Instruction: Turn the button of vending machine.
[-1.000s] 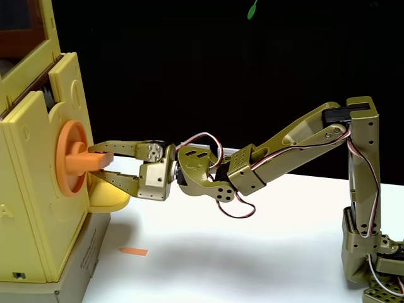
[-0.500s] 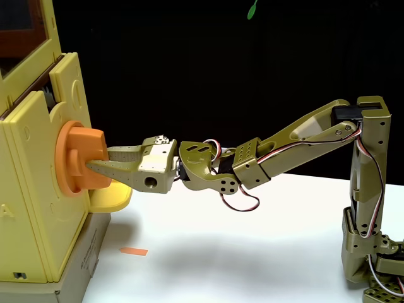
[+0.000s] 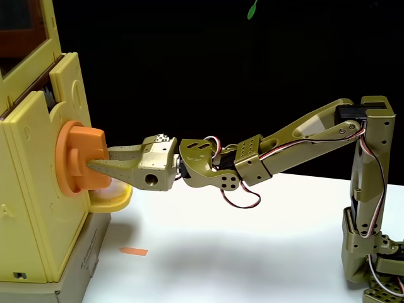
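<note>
Orange plastic forms the button, which we locate on the right face of the vending machine, its bar standing upright. We see the gripper with jaws clamped on that bar.

Flat white table under a black backdrop; small orange rectangular paper strip lying flat on the table at lower left; grey cardboard-like box at the left edge; small green leaf-shaped scrap at the top against the backdrop.
</note>
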`<state>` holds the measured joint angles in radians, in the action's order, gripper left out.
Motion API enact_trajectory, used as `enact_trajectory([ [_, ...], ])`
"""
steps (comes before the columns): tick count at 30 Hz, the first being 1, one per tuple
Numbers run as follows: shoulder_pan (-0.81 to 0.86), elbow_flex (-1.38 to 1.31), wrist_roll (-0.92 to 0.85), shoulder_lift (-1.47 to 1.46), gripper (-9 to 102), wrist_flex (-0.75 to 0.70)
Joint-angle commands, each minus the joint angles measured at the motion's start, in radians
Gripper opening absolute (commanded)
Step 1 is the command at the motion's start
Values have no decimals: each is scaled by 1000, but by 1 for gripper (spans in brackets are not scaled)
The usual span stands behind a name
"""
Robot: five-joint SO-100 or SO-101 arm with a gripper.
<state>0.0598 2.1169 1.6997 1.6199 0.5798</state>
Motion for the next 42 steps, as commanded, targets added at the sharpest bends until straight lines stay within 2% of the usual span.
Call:
enact_trajectory([
  [1, 20, -2, -9, 71, 0, 5],
  [17, 2, 117, 9, 175, 18, -2],
  [25, 14, 301, 18, 302, 20, 38],
  [31, 6, 491, 5, 480, 17, 58],
  [36, 8, 603, -207, 684, 14, -20],
  [39, 14, 652, -526, 827, 14, -80],
  [42, 14, 693, -907, 969, 14, -210],
])
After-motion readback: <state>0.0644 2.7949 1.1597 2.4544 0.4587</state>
